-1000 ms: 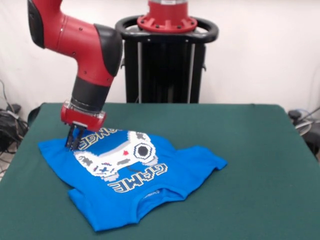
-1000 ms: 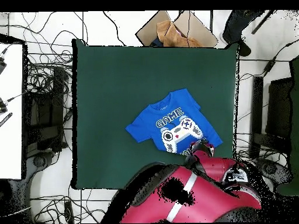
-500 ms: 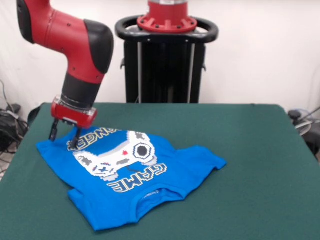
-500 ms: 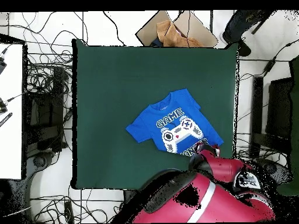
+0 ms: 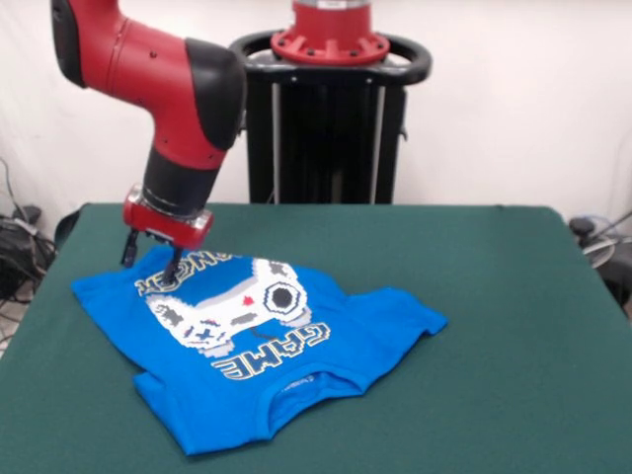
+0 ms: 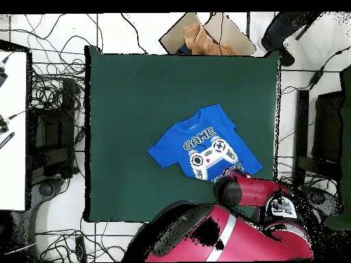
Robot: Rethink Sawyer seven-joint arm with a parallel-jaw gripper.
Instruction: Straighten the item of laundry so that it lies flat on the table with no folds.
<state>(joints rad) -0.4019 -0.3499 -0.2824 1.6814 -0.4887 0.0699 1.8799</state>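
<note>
Blue "GAME" shirt (image 5: 259,348), tool (image 5: 151,259) spread above hem

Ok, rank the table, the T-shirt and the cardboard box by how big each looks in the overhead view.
1. Green table, by far the largest.
2. Blue T-shirt.
3. Cardboard box, smallest, though the picture's top edge cuts it off.

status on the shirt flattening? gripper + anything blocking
Gripper open, empty, at the T-shirt's hem edge nearest the pedestal. Shirt spread print-up on the table, some wrinkles near the collar. Nothing in the way.
</note>
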